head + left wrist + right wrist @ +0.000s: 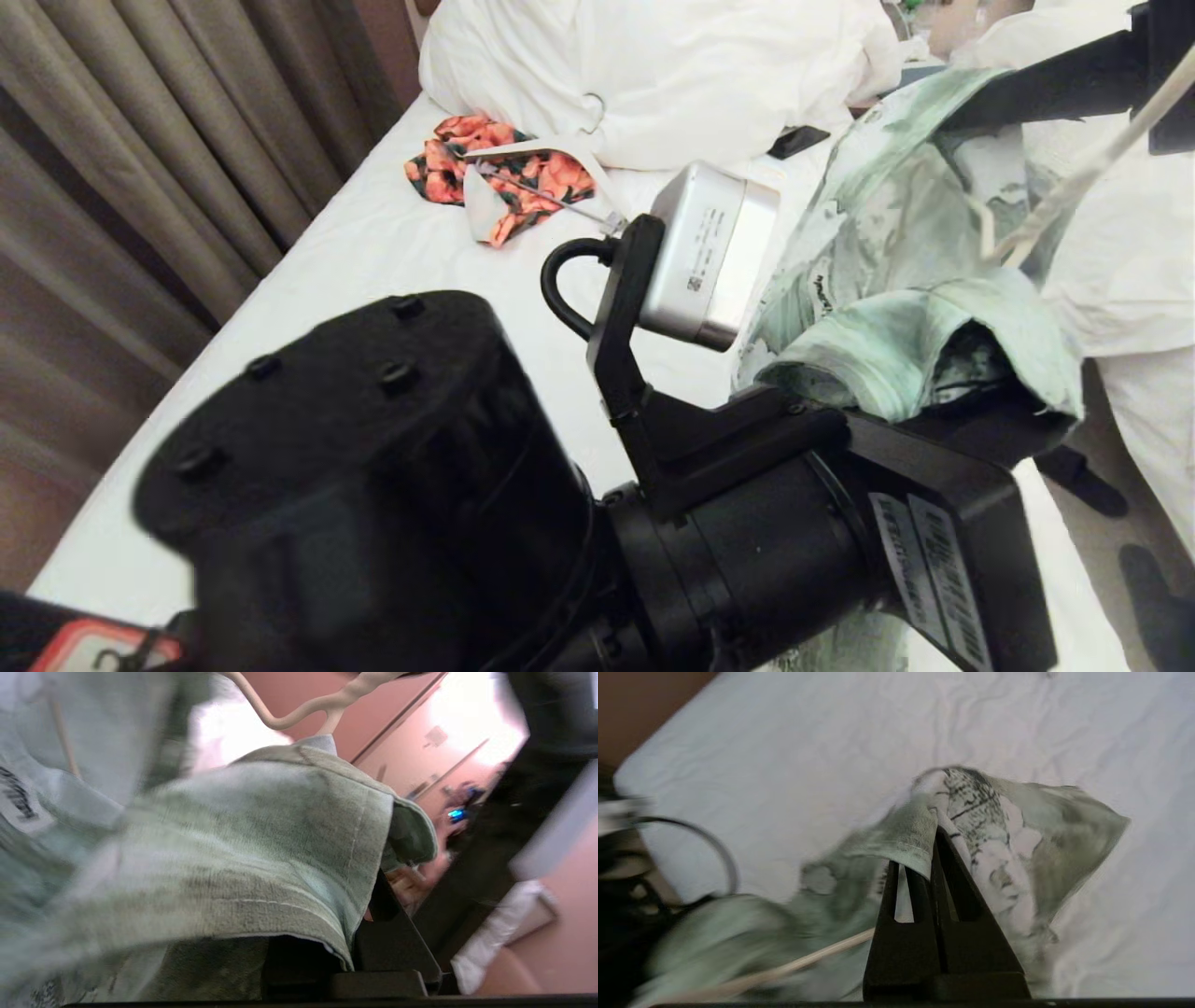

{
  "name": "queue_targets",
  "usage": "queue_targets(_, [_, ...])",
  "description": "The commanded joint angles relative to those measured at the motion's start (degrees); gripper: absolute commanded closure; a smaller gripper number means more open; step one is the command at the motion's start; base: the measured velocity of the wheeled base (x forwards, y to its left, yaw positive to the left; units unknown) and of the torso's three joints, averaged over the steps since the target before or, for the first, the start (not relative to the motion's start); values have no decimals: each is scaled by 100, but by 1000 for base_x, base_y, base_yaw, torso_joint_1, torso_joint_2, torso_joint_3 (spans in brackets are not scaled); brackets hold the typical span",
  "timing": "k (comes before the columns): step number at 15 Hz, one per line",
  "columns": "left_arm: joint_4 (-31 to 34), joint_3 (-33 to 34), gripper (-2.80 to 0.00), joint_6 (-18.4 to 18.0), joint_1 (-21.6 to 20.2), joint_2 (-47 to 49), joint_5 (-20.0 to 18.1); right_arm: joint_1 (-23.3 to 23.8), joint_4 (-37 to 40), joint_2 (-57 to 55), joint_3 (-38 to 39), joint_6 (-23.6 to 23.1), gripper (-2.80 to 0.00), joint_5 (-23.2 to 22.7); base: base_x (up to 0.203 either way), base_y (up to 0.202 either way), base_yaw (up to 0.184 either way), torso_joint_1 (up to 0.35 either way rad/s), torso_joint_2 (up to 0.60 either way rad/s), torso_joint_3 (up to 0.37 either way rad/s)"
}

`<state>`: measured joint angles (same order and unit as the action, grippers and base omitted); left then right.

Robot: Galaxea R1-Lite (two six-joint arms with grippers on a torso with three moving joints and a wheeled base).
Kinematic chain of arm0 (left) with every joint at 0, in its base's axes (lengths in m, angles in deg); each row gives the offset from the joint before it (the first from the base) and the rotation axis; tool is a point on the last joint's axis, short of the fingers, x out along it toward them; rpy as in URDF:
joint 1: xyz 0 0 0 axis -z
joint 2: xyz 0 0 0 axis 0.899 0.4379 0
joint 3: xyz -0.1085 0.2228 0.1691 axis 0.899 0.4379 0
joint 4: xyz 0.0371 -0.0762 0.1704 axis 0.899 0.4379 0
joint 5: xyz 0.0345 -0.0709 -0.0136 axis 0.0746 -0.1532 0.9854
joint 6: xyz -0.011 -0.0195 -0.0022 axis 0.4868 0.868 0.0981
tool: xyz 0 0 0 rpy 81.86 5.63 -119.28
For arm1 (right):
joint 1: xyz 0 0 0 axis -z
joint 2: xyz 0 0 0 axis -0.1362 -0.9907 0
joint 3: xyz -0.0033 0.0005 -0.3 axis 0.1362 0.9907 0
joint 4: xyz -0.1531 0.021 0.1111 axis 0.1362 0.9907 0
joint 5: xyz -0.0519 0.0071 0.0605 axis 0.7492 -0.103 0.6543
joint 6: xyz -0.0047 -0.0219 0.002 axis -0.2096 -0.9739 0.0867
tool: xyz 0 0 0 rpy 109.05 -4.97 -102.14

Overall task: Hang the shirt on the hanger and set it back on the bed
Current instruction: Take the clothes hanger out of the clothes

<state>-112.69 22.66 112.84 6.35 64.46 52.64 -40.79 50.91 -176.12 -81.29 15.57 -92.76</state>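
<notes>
The green and white printed shirt [887, 243] hangs in the air over the bed's [373, 252] right side, held between both arms. My left gripper [971, 411] is low in front, shut on a stitched hem of the shirt [233, 835], which drapes over one finger and hides it. My right gripper [948, 119] is higher and farther back, shut on another edge of the shirt [1017, 835]; its jaws stand pressed together on the cloth [934, 833]. The cream hanger [1074, 182] is partly inside the shirt, its hook [303, 711] sticking out and one rod [784, 968] showing.
An orange-and-black floral garment [504, 177] with a white clip hanger [560, 149] lies near the bulky white pillows [672, 65]. A small black object [798, 140] rests beside them. Curtains [140, 140] run along the left. Another bed with duvets [1130, 261] stands right.
</notes>
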Motion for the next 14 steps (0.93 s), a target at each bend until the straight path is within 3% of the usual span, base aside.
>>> queue_targets(1, [-48,-15,0,10,-304,212,-208,-110,26,170,0,8,0,-7,0,0,0,0,0,0])
queue_targets(5, [-48,-90,0,-170,-681,232,-286,-175,377,335,0,20,0,-6,0,0,0,0,0,0])
queue_targets(8, [-48,-171,0,-341,-935,129,-282,-609,491,475,0,248,0,21,0,0,0,0,0,0])
queue_targets(11, [-70,-201,0,-436,-1009,-27,-264,-1025,903,513,5,375,0,244,0,0,0,0,0,0])
queue_targets(14, [-233,-217,0,-500,-1026,-107,-167,-1098,1360,511,8,578,0,284,0,0,0,0,0,0])
